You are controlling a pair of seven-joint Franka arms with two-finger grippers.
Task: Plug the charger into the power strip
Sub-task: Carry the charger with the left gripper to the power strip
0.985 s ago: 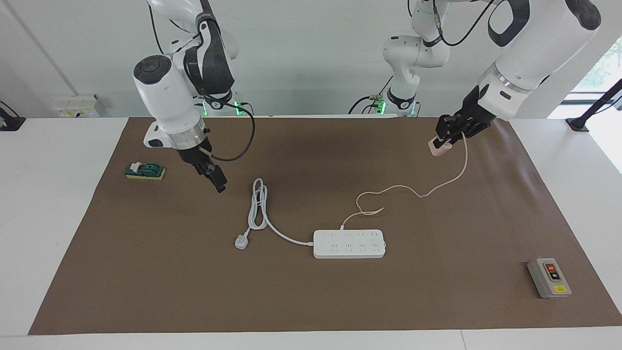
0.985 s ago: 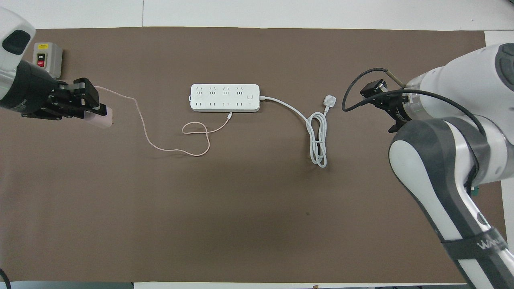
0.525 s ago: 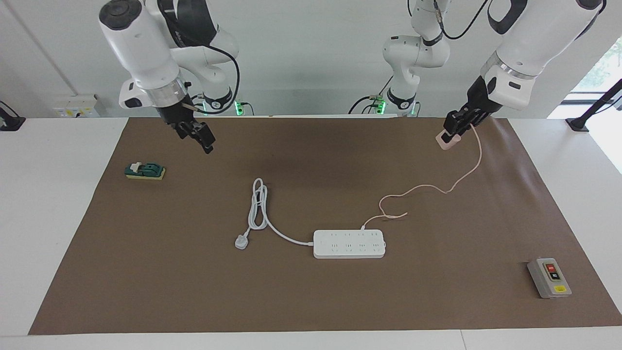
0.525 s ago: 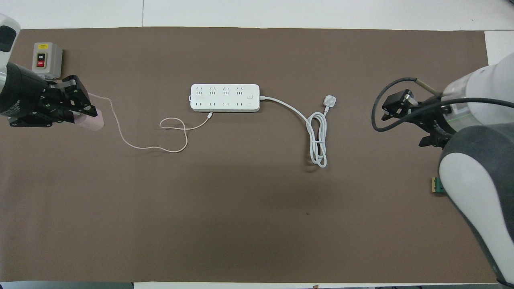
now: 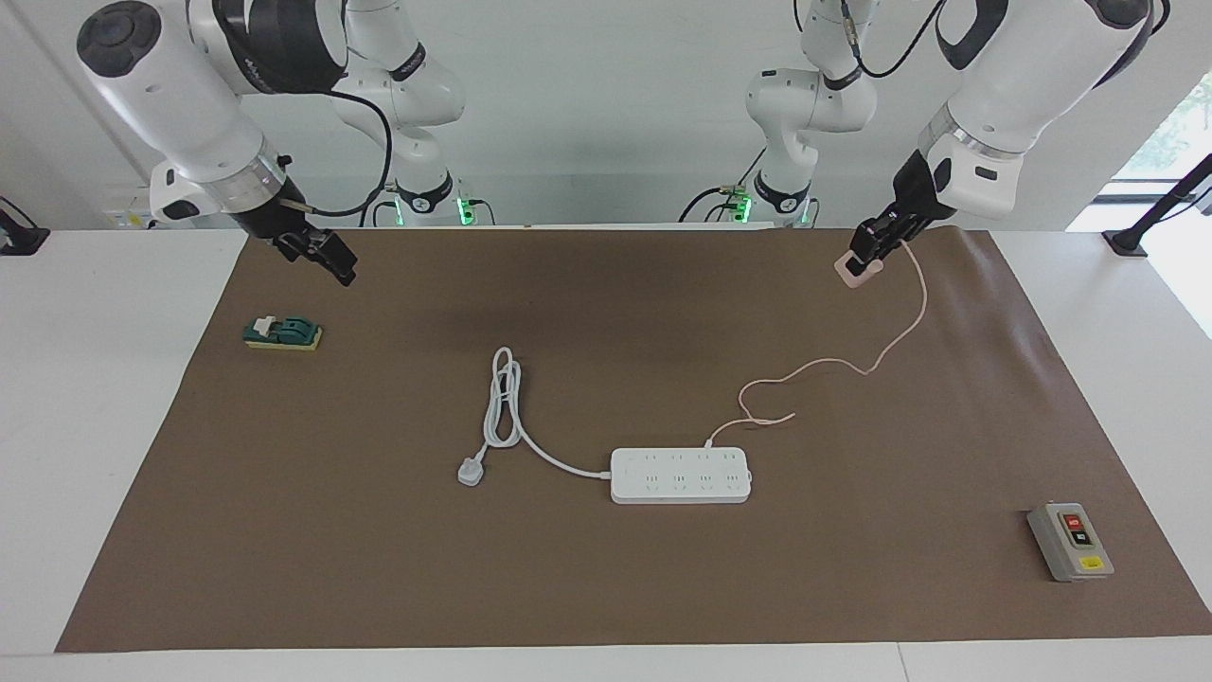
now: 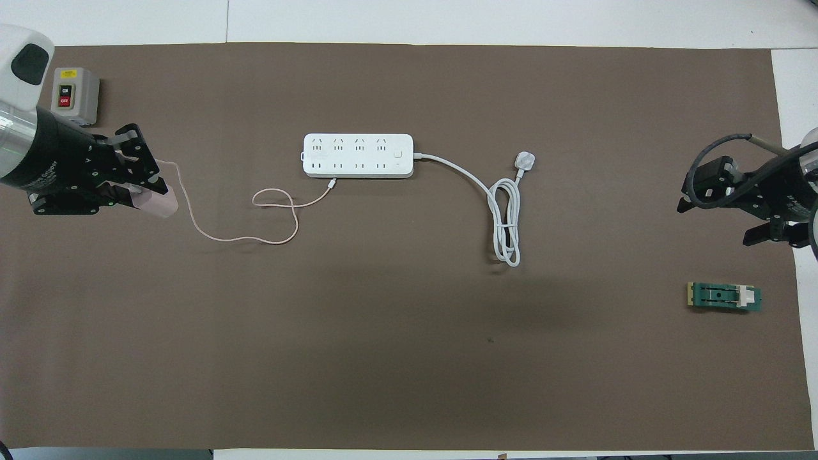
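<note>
The pale-pink charger [image 5: 849,273] [image 6: 163,203] hangs above the brown mat toward the left arm's end of the table, with my left gripper [image 5: 860,258] [image 6: 150,191] shut on it. Its thin pink cable [image 5: 881,355] [image 6: 243,237] droops to the mat, loops, and ends beside the power strip [image 5: 680,475] [image 6: 358,155]. The strip lies flat mid-table with its sockets facing up. My right gripper [image 5: 339,270] [image 6: 716,223] is open and holds nothing, raised over the mat's edge at the right arm's end.
The strip's thick white cord [image 5: 502,398] [image 6: 505,223] is coiled toward the right arm's end and ends in a white plug [image 5: 471,471] [image 6: 524,160]. A green knife switch [image 5: 282,333] [image 6: 724,297] lies near the right gripper. A grey button box [image 5: 1070,542] [image 6: 75,94] sits at the left arm's end.
The right arm has lifted and swung back toward its end of the table, uncovering the green switch. The left gripper has moved the charger only slightly, dragging the cable's loose end along the strip.
</note>
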